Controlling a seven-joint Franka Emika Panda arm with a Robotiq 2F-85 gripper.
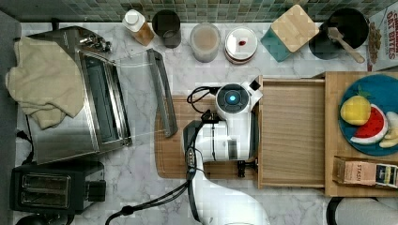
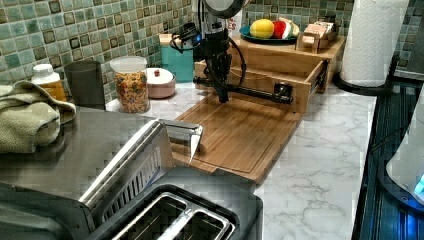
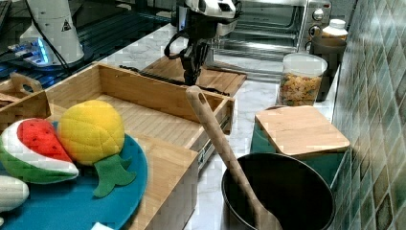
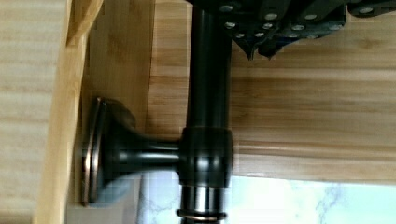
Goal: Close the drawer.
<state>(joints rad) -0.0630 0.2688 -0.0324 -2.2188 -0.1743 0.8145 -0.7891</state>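
The drawer (image 1: 292, 133) stands pulled fully out of its cabinet (image 1: 359, 183), at the top view's right. The tool (image 2: 223, 95) sits at the handle (image 2: 250, 92); whether clamped, I cannot tell. Next, probably a straight push toward the cabinet.

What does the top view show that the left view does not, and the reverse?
Top view, not left view: the drawer's bare flat bottom and a black pot holding a wooden spoon. Left view, not top view: most of a white paper towel roll beside the cabinet. Both: the drawer pulled open, the end effector at its dark handle bar, above the cutting board.
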